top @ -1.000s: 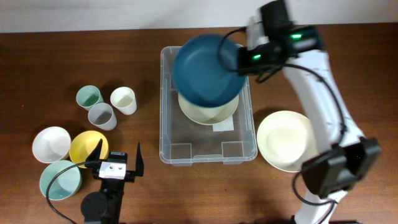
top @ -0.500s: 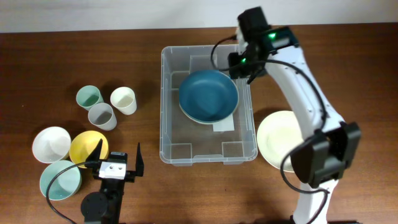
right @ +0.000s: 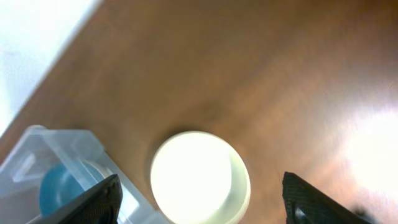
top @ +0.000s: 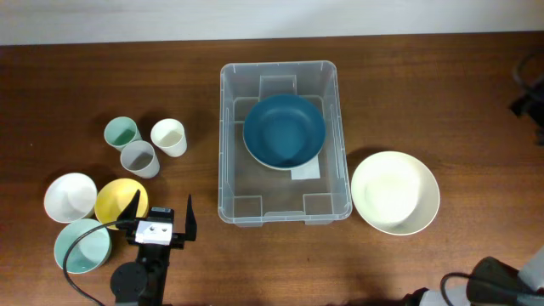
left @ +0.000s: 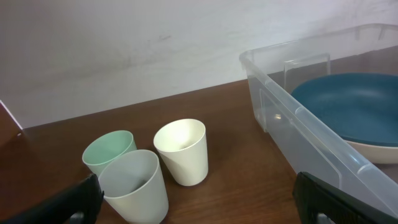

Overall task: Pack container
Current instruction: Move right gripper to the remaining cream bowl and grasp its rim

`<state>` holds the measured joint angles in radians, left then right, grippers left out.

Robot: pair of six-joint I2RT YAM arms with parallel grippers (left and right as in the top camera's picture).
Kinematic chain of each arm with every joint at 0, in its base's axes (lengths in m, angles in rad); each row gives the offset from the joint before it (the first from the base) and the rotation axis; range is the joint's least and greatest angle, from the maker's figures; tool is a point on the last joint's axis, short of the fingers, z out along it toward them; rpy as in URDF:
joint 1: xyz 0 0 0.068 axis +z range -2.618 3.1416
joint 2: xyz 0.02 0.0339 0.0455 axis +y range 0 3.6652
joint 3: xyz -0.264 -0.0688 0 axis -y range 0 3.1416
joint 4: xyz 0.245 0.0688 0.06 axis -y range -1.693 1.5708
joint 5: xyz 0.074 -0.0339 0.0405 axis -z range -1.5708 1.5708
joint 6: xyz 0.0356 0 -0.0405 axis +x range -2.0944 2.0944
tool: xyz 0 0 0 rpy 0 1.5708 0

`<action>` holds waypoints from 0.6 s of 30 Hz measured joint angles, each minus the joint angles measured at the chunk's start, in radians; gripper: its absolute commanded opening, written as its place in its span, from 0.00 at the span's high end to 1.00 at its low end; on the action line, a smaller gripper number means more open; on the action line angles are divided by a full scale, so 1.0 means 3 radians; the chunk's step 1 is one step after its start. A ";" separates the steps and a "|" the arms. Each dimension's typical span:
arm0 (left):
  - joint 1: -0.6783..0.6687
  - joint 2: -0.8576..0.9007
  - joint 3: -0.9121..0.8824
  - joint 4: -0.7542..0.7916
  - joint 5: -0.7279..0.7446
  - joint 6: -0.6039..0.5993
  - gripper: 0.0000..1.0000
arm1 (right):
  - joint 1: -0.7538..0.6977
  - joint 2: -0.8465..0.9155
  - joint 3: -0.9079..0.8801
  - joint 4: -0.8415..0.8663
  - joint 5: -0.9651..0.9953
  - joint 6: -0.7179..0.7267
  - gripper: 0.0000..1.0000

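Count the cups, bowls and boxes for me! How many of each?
Cups: 3
Small bowls: 3
Big bowls: 3
Box: 1
Total: 10

Found clear, smooth plastic with a light gloss in the container (left: pixel 280 102), ahead and right of the left pincer (left: pixel 199 202), and a matt, even finish on the blue bowl (left: pixel 348 102) inside. Noted smooth, matt walls, plastic by look, on the mint cup (left: pixel 109 152), grey cup (left: pixel 134 186) and cream cup (left: pixel 181 151) straight ahead of that pincer. Recorded brown wood-grain table (right: pixel 249 74) with a reflective sheen under the right pincer (right: pixel 202 199), and a smooth cream bowl (right: pixel 199 168) directly below it.
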<state>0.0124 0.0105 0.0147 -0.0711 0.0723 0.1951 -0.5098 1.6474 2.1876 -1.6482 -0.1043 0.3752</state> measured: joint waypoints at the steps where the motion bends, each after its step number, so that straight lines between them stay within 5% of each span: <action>1: 0.0000 -0.0001 0.0000 -0.0001 0.0001 0.0000 0.00 | -0.0141 0.0011 -0.0080 -0.0085 -0.0095 -0.0050 0.22; 10: 0.0000 -0.0003 0.0000 -0.0001 0.0000 0.0000 0.00 | -0.0238 -0.0694 -0.1836 0.0263 -0.0445 -0.0366 0.19; 12: 0.0000 0.0003 0.0000 -0.0003 0.0001 0.0000 0.00 | -0.0238 -0.1156 -0.2427 0.0532 -0.0472 -0.0379 0.05; 18: 0.0000 0.0000 0.0000 -0.0003 0.0000 0.0000 0.00 | -0.0238 -0.1816 -0.3974 0.1747 -0.0642 -0.0280 0.02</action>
<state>0.0124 0.0105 0.0147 -0.0719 0.0723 0.1951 -0.5812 1.1027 0.9955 -1.1240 -0.2970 0.2913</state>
